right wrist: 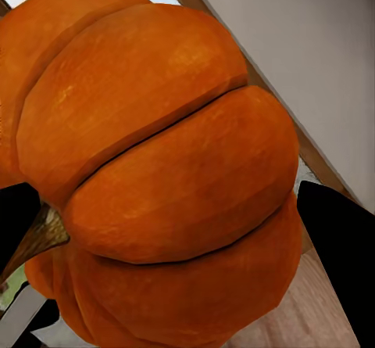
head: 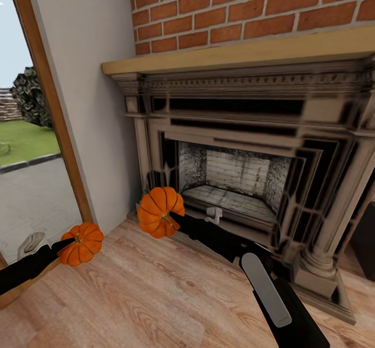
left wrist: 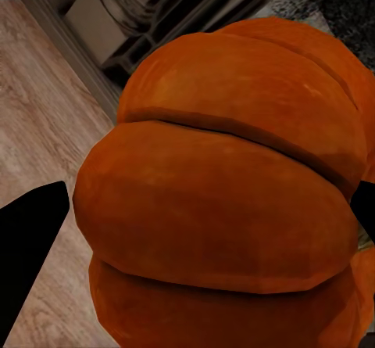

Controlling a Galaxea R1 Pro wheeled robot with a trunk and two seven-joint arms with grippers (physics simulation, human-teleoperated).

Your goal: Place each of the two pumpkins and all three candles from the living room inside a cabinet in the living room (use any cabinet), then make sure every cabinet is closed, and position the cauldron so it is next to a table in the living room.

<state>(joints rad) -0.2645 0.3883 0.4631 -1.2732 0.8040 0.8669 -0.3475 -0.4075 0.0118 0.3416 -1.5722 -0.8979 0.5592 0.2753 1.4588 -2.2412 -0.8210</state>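
I hold two bright-orange ribbed pumpkins above the wood floor, in front of the fireplace. My left gripper is shut on the left pumpkin, low at the left by the door frame. That pumpkin bulges between the black fingers in the left wrist view. My right gripper is shut on the second pumpkin, held higher near the hearth's left corner. Close up, this pumpkin shows its tan stem beside one dark finger.
A large carved fireplace under a wooden mantel and brick wall stands ahead. A wood-framed glass door is at the left. A small pale object sits on the hearth edge. Open wood floor lies in front.
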